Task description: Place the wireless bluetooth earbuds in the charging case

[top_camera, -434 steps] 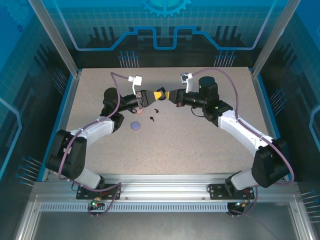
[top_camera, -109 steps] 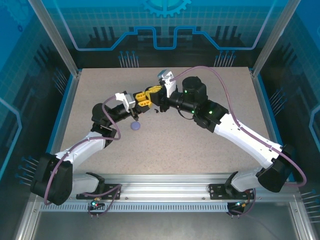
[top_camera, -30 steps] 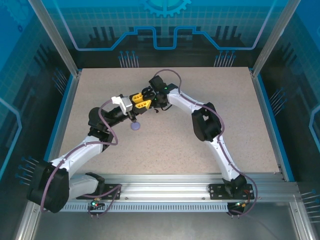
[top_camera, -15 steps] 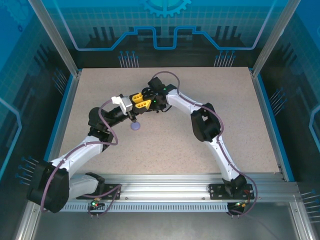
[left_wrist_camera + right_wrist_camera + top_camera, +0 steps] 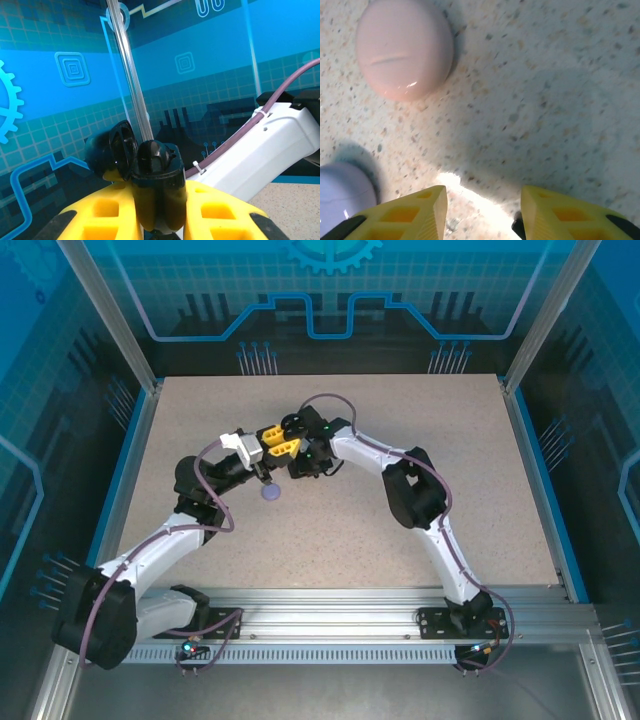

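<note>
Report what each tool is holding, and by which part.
Left tool clamps the open black case by the sides of its base, lid hinged back. Right tool is open and holds nothing.

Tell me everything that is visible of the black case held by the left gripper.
The black case is glossy, smooth plastic by its look, with rounded edges. It stands upright, clamped between the two yellow fingers of the left gripper, which touch its sides. Its hinged lid is flipped open, leaning toward the picture's left. What lies inside cannot be told.
</note>
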`<state>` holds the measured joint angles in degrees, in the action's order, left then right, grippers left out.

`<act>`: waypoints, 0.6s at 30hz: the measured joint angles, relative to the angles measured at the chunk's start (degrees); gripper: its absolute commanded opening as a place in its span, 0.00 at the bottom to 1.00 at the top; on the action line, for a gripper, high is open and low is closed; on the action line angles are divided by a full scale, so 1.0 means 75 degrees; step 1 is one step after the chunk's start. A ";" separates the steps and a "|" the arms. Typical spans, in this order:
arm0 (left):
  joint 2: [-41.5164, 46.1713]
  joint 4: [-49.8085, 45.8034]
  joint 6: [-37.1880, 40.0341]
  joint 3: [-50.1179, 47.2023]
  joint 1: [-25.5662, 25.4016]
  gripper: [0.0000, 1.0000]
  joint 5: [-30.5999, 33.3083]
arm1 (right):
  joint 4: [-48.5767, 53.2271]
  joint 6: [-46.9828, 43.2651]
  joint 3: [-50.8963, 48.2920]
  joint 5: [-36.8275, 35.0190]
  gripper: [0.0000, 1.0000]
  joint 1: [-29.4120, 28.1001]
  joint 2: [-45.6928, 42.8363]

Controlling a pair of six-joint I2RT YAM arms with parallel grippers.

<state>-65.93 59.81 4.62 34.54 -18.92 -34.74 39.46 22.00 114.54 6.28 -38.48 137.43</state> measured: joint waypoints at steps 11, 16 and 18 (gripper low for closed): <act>0.0000 0.0000 -0.0017 0.0000 0.0000 0.00 0.0003 | -0.0047 0.0402 -0.0609 -0.0323 0.50 -0.0137 -0.1239; 0.0000 0.0000 -0.0017 0.0000 0.0000 0.00 0.0000 | -0.0073 0.1198 -0.1058 -0.0726 0.56 -0.0154 -0.1635; 0.0000 0.0000 -0.0017 0.0000 0.0000 0.00 0.0003 | -0.0108 0.1478 -0.1218 -0.0761 0.56 -0.0178 -0.1667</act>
<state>-65.93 59.81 4.49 34.54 -18.92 -34.72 38.65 33.08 105.41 0.58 -39.81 124.92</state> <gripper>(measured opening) 0.213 0.554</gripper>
